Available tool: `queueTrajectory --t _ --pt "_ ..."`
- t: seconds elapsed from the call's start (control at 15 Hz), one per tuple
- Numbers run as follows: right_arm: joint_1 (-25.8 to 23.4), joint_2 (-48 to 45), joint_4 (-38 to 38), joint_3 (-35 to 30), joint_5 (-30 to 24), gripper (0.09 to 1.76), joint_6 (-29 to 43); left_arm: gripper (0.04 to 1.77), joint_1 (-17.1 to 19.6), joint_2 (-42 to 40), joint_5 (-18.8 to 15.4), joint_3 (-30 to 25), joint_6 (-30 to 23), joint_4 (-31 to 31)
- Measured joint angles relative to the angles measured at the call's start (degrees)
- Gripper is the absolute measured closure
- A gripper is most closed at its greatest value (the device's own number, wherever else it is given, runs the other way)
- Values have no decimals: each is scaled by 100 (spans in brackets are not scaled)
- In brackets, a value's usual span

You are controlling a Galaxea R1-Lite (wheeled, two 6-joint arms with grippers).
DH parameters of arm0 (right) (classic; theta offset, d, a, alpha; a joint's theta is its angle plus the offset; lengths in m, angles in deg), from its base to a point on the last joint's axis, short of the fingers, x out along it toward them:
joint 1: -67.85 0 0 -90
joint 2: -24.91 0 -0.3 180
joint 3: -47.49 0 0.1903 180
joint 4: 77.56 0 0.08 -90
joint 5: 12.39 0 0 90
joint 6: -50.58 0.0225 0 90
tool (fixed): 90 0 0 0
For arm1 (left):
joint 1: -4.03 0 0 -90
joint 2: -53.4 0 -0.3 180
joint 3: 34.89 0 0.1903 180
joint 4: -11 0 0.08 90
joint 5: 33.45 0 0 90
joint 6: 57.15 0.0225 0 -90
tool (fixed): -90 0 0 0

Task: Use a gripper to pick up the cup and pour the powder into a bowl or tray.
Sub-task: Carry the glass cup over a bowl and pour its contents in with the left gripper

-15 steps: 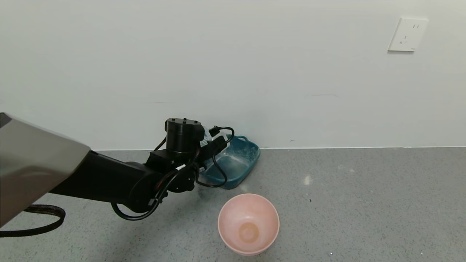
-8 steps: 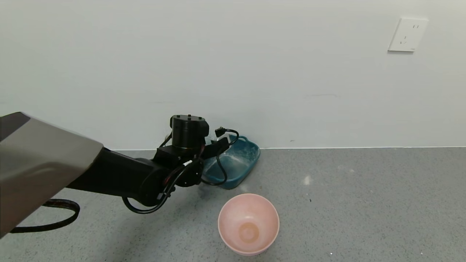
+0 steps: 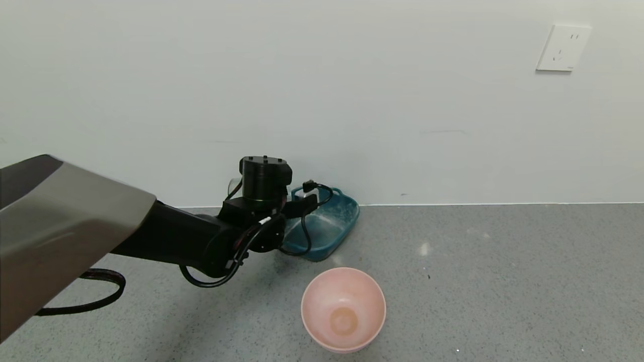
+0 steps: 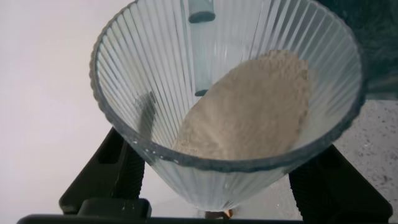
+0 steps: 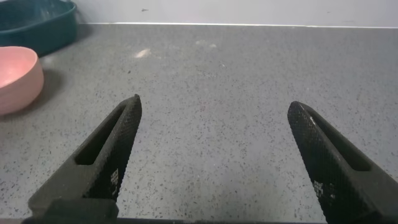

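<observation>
My left gripper (image 3: 302,202) is shut on the cup (image 4: 230,93), a ribbed translucent tumbler gripped between the black fingers (image 4: 115,171). The cup is tilted, and the powder (image 4: 249,115) lies as a beige heap against one side wall, reaching near the rim. In the head view the gripper hovers at the near left edge of the teal basin (image 3: 342,216), which stands against the wall with whitish smears inside. The wrist hides the cup in the head view. My right gripper (image 5: 214,106) is open and empty above bare floor.
A round pink bowl (image 3: 343,307) stands on the grey speckled floor in front of the basin; it also shows in the right wrist view (image 5: 15,74), with the basin (image 5: 37,25) behind it. A white wall with a socket (image 3: 563,48) closes the far side.
My left arm has moved forward and to the right, bringing the gripper closer over the basin's edge. The pink bowl and the basin have not moved.
</observation>
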Motion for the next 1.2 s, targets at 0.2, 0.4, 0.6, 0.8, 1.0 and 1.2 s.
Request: queueTrajectory --t 0.2,0.4,0.6,0.8,1.0,1.2 --pt "0 0 0 0 -2 14 2 50 22 13 39 2 395 -7" --pt "0 0 0 0 0 14 2 50 84 13 35 44 684 -11" --pt "0 0 0 0 -2 14 5 50 126 20 38 61 1025 -173" --pt "0 0 0 0 -2 14 2 50 129 101 46 6 1488 -621" --pt "0 0 0 0 -2 14 2 50 127 245 49 -13 1991 -1106" --pt "0 0 0 0 0 14 2 50 101 389 49 -52 2249 -1401"
